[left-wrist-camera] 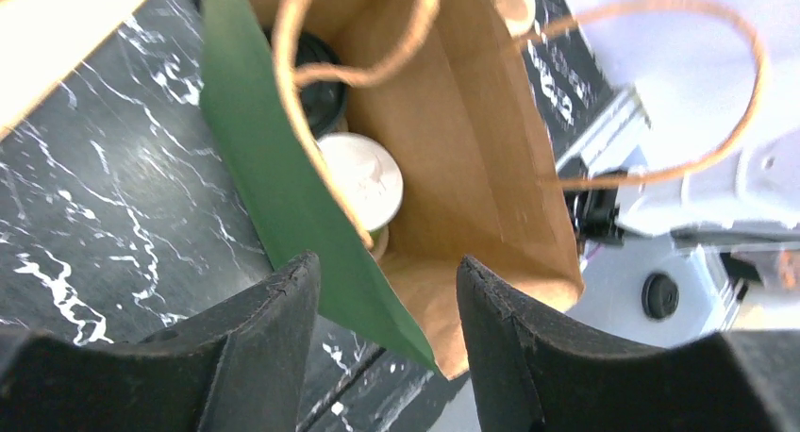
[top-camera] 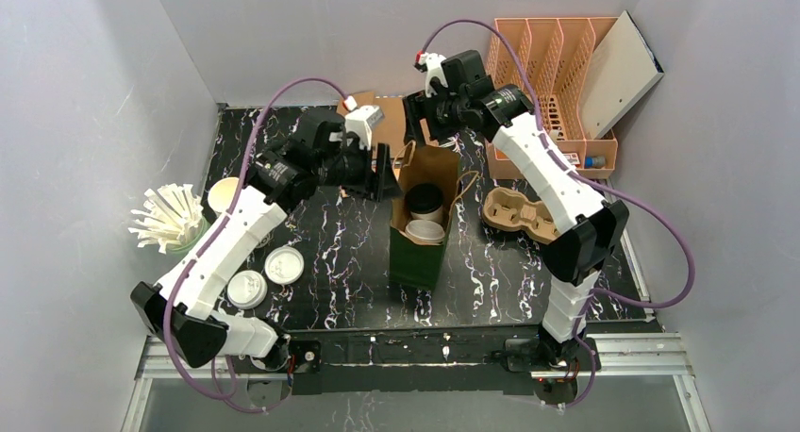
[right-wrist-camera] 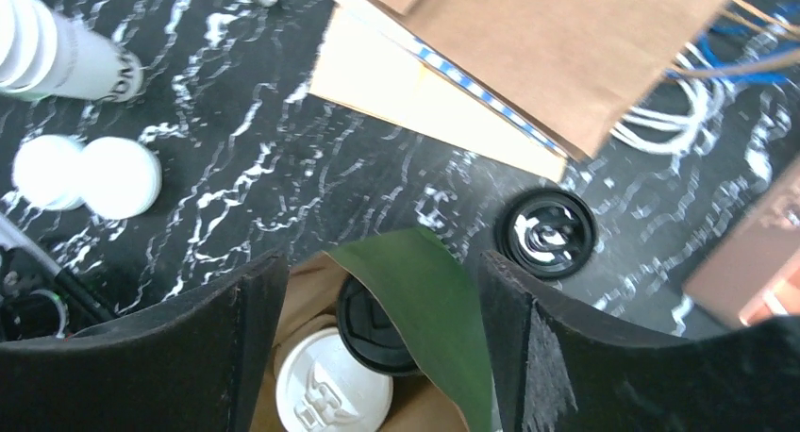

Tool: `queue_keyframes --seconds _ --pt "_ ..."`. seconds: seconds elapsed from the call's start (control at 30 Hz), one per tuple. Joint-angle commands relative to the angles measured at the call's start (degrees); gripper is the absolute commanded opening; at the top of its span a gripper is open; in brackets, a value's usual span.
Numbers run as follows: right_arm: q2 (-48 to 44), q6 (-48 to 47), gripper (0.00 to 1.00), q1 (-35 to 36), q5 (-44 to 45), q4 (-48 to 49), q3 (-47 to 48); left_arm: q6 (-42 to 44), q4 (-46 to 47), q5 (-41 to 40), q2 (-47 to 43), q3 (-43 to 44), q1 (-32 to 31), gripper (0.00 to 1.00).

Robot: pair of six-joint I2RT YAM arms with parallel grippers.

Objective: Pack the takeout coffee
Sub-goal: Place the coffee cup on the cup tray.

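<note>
Coffee cups point(top-camera: 425, 230) — one black-lidded, one white-lidded — stand upright inside green bag point(top-camera: 415, 257), mid-table, mouth up. Left gripper point(left-wrist-camera: 387, 270): fingers spread, straddling the bag's left wall, not pinching it. Right gripper point(right-wrist-camera: 382, 262): fingers spread wide above the far rim, grasping nothing. Judgement: the bag's long axis is vertical, handles up; left arm sits nearer its wall.

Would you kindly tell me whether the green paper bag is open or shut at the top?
Open. The green paper bag stands with its mouth spread; a black-lidded cup and a white-lidded cup show inside it.
</note>
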Motion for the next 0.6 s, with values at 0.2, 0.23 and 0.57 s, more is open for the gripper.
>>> queue_keyframes --seconds 0.2,0.23,0.57 --pt "-11.2 15.6 0.74 -0.1 22.7 -10.8 -2.7 -4.3 10.0 3.3 3.9 7.2 9.9 0.54" --pt "-12.0 16.6 0.73 -0.1 23.1 -11.3 -3.6 -4.5 11.2 3.8 5.1 7.6 10.6 0.53" --pt "-13.1 21.8 0.54 -0.1 19.6 -16.0 -5.7 3.8 17.5 11.6 19.9 13.4 11.4 0.49"
